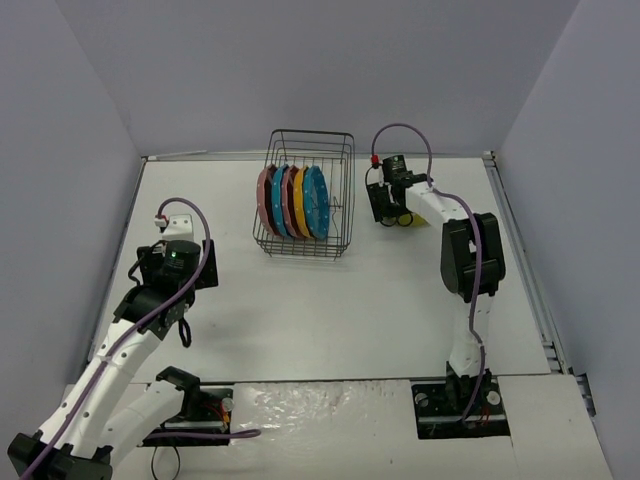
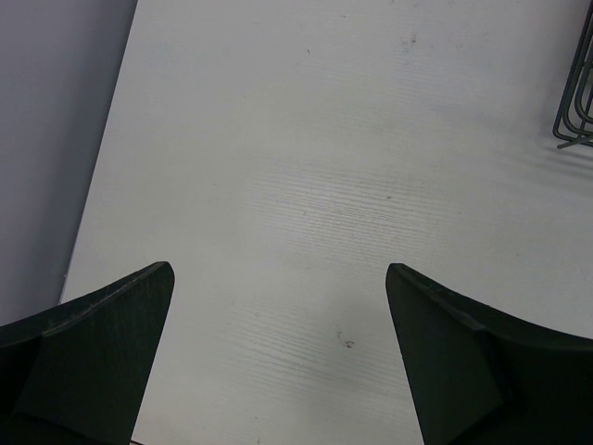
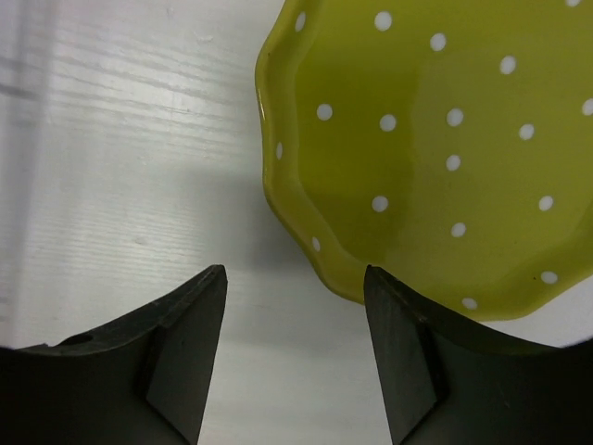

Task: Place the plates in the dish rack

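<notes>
The black wire dish rack stands at the back middle of the table, with several dotted plates upright in it: pink, blue and orange. A lime green plate lies flat on the table right of the rack, mostly hidden under my right arm in the top view. My right gripper hovers open at that plate's edge. Its right finger overlaps the rim, and bare table shows between the jaws. My left gripper is wide open over bare table at the left, holding nothing.
A corner of the rack shows at the upper right of the left wrist view. Purple-grey walls enclose the table on three sides. The right arm reaches up the right side of the table.
</notes>
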Robot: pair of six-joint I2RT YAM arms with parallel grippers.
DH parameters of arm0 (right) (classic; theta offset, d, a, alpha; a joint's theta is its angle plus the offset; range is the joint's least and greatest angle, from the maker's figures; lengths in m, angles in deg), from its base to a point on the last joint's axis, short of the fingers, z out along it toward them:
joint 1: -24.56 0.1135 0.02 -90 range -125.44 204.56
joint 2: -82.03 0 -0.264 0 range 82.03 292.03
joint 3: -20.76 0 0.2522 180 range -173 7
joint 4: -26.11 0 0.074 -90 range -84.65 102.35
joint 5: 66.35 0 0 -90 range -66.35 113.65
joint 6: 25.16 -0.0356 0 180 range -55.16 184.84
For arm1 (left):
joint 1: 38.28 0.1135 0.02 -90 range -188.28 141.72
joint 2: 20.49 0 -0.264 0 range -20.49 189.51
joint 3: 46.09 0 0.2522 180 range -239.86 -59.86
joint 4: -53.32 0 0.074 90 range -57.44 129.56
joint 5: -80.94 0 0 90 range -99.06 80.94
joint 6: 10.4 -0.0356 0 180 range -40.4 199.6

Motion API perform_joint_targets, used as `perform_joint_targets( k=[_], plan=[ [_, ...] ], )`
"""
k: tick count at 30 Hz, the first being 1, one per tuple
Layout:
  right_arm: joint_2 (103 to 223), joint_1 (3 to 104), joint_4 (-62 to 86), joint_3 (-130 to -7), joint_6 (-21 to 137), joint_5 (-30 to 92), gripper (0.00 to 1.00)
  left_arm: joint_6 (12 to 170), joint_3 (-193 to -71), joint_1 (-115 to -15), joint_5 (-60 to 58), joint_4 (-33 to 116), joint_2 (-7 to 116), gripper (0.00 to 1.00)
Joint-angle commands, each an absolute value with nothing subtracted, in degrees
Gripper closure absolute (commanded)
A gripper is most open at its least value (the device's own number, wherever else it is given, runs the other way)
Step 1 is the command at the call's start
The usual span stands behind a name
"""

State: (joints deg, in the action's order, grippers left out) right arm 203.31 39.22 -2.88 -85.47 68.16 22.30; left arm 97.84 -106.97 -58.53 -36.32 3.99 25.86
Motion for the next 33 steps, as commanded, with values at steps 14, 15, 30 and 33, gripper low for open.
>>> perform_joint_targets(
  k=[14,15,30,33],
  plan=[
    [205.3,38.2,-2.2,-84.2,69.2,16.2,0.95,96.9,-107.8,-58.8,-36.3,7.2,25.0,0.03],
    [203.4,38.2,-2.2,-83.1,67.2,15.3,0.99,96.9,-107.8,-58.8,-36.4,7.2,24.8,0.03],
    [188.9,41.6,-1.3,-62.6,52.9,15.1,0.93,96.9,-108.0,-58.9,-35.9,7.5,25.8,0.03],
    [189.0,42.1,-1.3,-62.7,51.9,13.8,0.77,96.8,-107.9,-58.9,-35.9,7.5,25.8,0.03]
  ],
)
